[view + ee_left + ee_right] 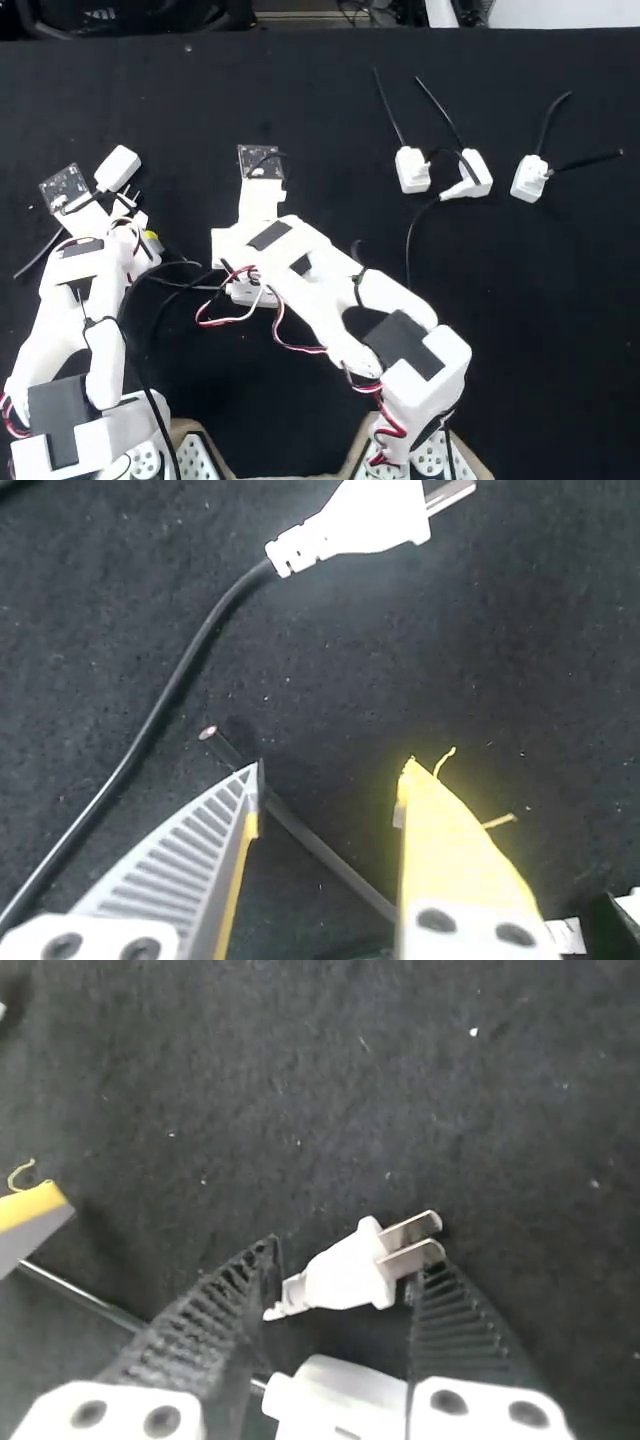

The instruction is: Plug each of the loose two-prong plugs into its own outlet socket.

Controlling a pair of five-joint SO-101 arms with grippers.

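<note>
Black desk (pixel 520 330): the high view gives you three sockets (pixel 412 168) (pixel 476 170) (pixel 528 180) in a row near its far right edge, and one plug (pixel 118 165) near the far left edge. The left wrist view gives you the left pincer (pixel 325 780) spread over a thin black cable (pixel 320 850), with a plug (pixel 360 520) ahead. The right wrist view adds a second plug (pixel 350 1270), lying between the spread fingers of the right pincer (pixel 348 1258).

The left wrist view's edge crops prongs of the white plug (pixel 360 520).
</note>
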